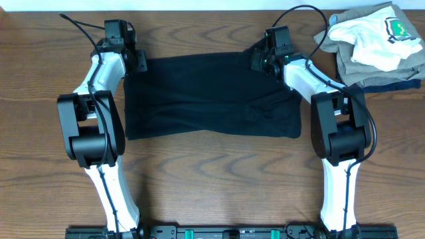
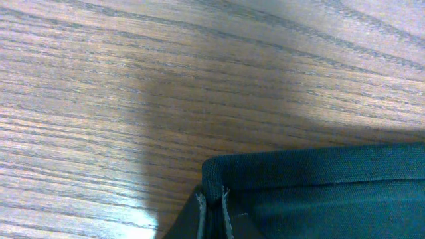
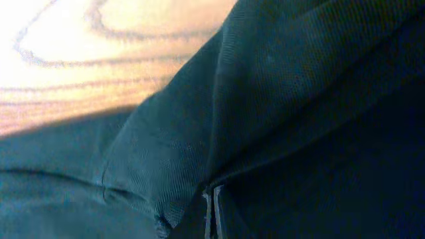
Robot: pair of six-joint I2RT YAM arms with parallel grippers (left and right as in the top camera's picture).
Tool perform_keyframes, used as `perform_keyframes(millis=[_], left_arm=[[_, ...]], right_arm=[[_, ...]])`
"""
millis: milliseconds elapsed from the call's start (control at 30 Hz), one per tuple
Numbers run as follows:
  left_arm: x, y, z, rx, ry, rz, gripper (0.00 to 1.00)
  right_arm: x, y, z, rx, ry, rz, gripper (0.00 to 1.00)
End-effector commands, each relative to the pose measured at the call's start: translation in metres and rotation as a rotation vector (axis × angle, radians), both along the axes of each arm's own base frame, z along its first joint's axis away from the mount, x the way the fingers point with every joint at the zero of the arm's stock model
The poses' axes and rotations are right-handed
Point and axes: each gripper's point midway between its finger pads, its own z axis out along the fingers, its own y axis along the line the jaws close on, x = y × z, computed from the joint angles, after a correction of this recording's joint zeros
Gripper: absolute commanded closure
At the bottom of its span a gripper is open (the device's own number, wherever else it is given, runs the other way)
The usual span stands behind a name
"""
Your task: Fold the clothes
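Observation:
The clothes, a black shirt, lie as a wide rectangle in the middle of the wooden table. My left gripper is at the shirt's far left corner. In the left wrist view it is shut on the thick hemmed edge of the black cloth, which sticks up between the fingertips. My right gripper is at the far right corner. In the right wrist view it is shut, with a fold of the black cloth running into the narrow slit between its fingers.
At the back right of the table sits a pile: a white garment with a green crest on top of folded khaki and navy garments. It lies close to the right arm's elbow.

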Motion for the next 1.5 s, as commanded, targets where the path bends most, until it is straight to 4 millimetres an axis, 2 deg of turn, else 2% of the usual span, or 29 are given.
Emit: perform_keyframes(millis=[0,300,600,767,900,1067,1200,1333,1467], left_arm=[[0.003,0.004,0.028,0.01,-0.049,0.017,0.94],[0.003,0.004,0.03,0.01,-0.052,0.017,0.94],[0.002,0.003,0.031,0.01,-0.048,0.017,0.94],[-0.001,0.003,0.048,0.011,-0.064,0.017,0.94],[-0.008,0.003,0.073,0.01,-0.084,0.021,0.94],[-0.021,0.002,0.103,0.007,-0.098,0.026,0.94],[-0.035,0.0,0.118,0.006,-0.081,0.026,0.94],[-0.05,-0.001,0.118,0.003,-0.033,0.026,0.94],[-0.065,-0.002,0.109,-0.002,0.039,0.026,0.94]], right_arm=[[0.002,-0.002,0.041,0.025,-0.052,0.015,0.99],[-0.009,-0.008,0.036,0.017,0.009,-0.007,0.99],[-0.009,-0.012,0.039,0.015,0.01,-0.04,0.99],[-0.008,-0.019,0.063,0.03,-0.021,-0.03,0.99],[-0.013,-0.027,0.095,0.009,-0.065,0.0,0.99],[-0.026,-0.041,0.131,-0.013,-0.09,0.011,0.99],[-0.042,-0.055,0.153,-0.035,-0.082,0.015,0.99],[-0.062,-0.067,0.159,-0.059,-0.033,0.019,0.99],[-0.084,-0.08,0.152,-0.085,0.056,0.025,0.99]])
